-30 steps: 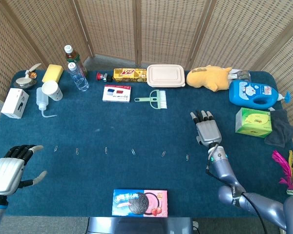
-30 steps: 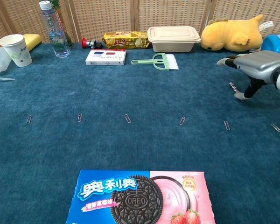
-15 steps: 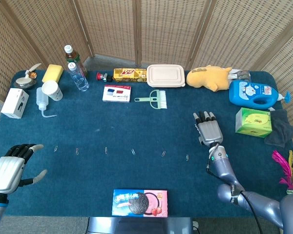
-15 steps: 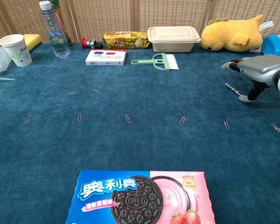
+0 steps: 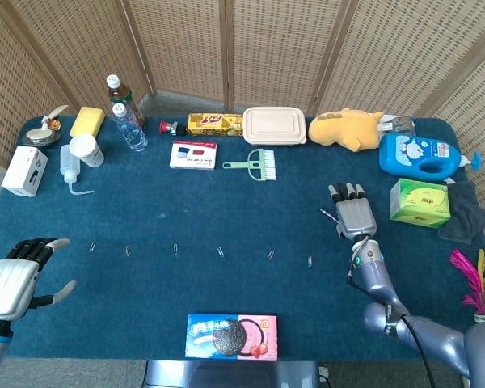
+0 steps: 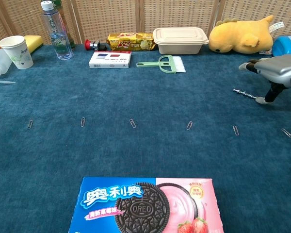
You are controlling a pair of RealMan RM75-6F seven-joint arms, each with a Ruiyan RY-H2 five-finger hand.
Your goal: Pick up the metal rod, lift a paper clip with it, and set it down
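Right hand (image 6: 276, 68) — fingers spread, holding nothing — hovers over one metal rod (image 6: 244, 93); seven paper clips (image 6: 132, 123) lie in a row.

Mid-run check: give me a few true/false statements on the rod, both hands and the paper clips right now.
1. The metal rod lies on the table by the right hand. True.
2. The left hand holds a paper clip. False: it holds nothing, its fingers apart.
3. The paper clips lie in a row across the table. True.
4. A paper clip hangs from the rod. False: none touches it; the nearest lies apart, nearer the camera.
5. The cookie box covers a paper clip. False: it lies nearer than the row.
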